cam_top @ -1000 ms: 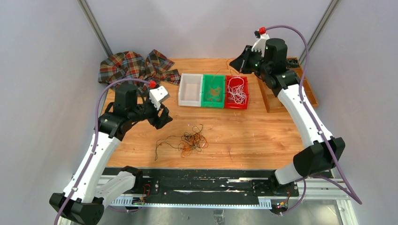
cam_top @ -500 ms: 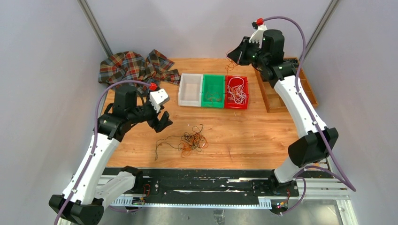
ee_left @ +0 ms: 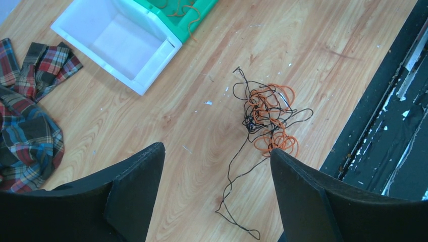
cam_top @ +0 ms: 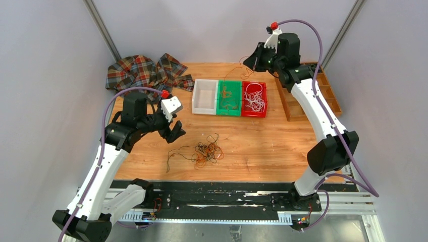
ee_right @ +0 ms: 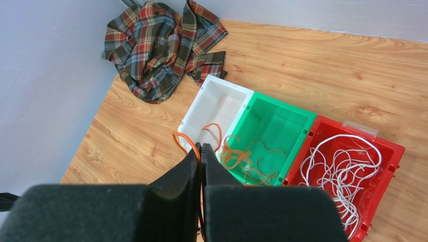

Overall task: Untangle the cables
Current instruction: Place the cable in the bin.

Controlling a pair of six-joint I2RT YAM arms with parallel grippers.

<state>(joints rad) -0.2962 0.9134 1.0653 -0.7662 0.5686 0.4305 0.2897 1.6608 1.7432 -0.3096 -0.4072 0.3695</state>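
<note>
A tangle of black and orange cables [cam_top: 204, 151] lies on the wooden table near the front; it also shows in the left wrist view [ee_left: 267, 118]. My left gripper [cam_top: 174, 128] is open and empty, above the table just left of the tangle. My right gripper [cam_top: 251, 61] is shut on a thin orange cable [ee_right: 184, 142] and holds it high above the bins. The green bin [ee_right: 282, 103] holds orange cables [ee_right: 247, 156]. The red bin [ee_right: 391, 146] holds white cables [ee_right: 343, 164].
An empty white bin [cam_top: 204, 96] stands left of the green one. A plaid cloth [cam_top: 144, 70] lies at the back left. A wooden tray [cam_top: 330, 96] sits at the right edge. A black rail [cam_top: 212, 194] runs along the front edge.
My right gripper has shifted only slightly, still holding the orange cable. The left gripper has barely moved.
</note>
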